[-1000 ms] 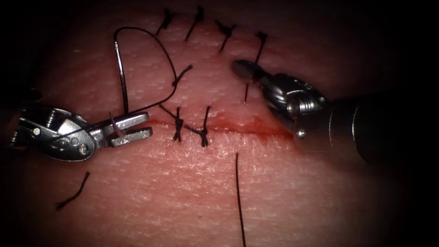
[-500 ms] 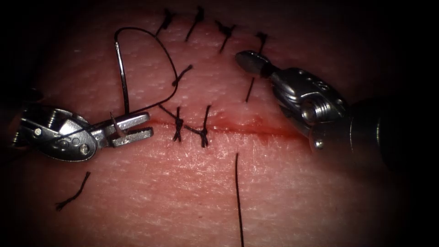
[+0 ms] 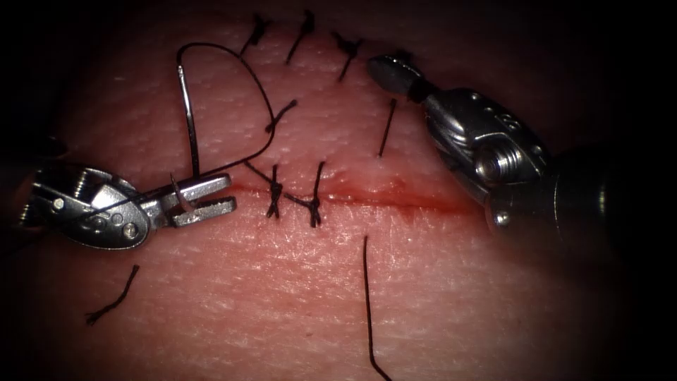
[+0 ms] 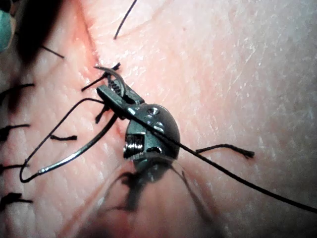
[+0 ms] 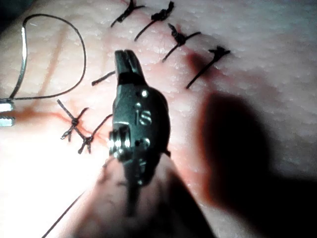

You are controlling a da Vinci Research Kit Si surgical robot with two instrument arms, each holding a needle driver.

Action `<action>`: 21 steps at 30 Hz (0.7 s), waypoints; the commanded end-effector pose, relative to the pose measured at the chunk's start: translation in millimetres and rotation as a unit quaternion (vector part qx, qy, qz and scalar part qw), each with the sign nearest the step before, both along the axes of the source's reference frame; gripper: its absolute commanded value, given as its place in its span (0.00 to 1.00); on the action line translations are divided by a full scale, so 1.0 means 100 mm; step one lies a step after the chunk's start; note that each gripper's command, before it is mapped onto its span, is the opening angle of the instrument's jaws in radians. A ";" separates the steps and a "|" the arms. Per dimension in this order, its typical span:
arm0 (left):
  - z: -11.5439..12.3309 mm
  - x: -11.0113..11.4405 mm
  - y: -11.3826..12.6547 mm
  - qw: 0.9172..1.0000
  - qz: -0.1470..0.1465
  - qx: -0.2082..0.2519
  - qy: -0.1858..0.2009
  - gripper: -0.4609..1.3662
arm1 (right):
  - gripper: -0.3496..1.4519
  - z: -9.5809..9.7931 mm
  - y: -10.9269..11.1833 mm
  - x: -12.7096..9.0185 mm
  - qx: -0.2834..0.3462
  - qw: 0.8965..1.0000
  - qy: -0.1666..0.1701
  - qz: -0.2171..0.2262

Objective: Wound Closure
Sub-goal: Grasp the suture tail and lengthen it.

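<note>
Left end effector (image 3: 204, 196): clamped on the needle (image 3: 187, 127) near its pointed end, just left of the cut (image 3: 352, 196).
Needle: out of the tissue (image 3: 451, 310), curving up from the left end effector, above the cut.
Thread (image 3: 243, 77): looped from the needle's tail back down to the left end effector and across it.
Right end effector (image 3: 386, 70): jaws closed, holding nothing, above the cut, beside a stitch (image 3: 386, 127) there.
</note>
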State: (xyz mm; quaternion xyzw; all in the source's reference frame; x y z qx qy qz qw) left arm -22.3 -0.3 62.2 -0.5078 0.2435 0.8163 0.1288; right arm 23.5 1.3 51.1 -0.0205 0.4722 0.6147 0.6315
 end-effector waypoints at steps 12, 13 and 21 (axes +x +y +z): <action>0.000 0.000 0.000 1.000 0.003 0.001 -0.001 0.06 | 0.00 0.009 -0.002 0.000 -0.016 1.000 -0.021 -0.010; 0.000 0.000 0.000 1.000 0.003 0.001 -0.001 0.06 | 0.00 0.008 -0.002 0.000 -0.019 1.000 -0.018 -0.008; 0.000 0.000 0.000 1.000 0.003 0.001 -0.001 0.06 | 0.25 0.009 0.002 -0.001 -0.040 0.999 -0.016 -0.003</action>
